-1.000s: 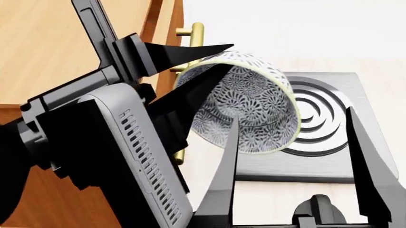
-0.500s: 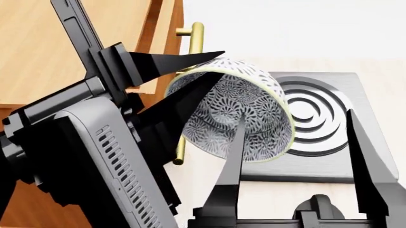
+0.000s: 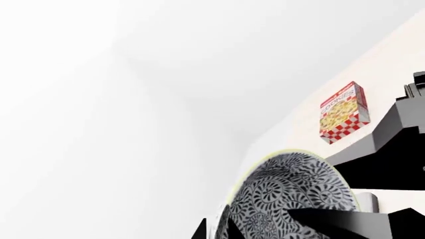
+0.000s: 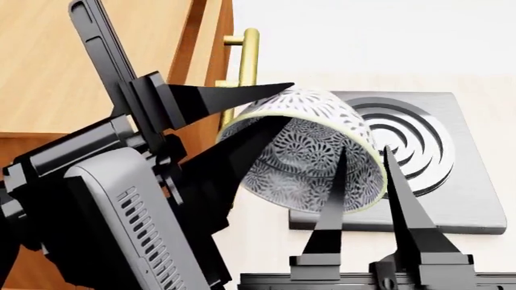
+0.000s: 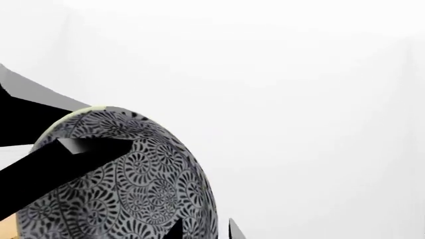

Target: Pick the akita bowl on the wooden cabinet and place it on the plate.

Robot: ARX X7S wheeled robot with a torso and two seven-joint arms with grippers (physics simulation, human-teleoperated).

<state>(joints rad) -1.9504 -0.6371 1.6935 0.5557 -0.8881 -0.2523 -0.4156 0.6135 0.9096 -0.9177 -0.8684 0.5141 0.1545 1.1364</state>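
Observation:
The akita bowl [image 4: 315, 151] hangs tipped on its side in the air, in front of the wooden cabinet [image 4: 48, 60], its patterned inside facing me. My left gripper [image 4: 289, 104] is shut on its upper rim, one finger outside and one inside the bowl [image 3: 292, 199]. My right gripper [image 4: 363, 151] reaches up from below with narrowed jaws on either side of the lower right rim. In the right wrist view one finger lies inside the bowl [image 5: 119, 184] and the other stands just outside the wall with a thin gap. The plate is out of view.
A brass bar handle [image 4: 250, 54] on the cabinet front is just behind the bowl. A grey square stove with rings [image 4: 435, 151] lies on the pale counter below and right of the bowl. A red-checked cookie box [image 3: 344, 112] stands farther off.
My right gripper's fingers have closed in from wide apart to a narrow gap around the bowl's rim. The bowl and left gripper shifted slightly right and down.

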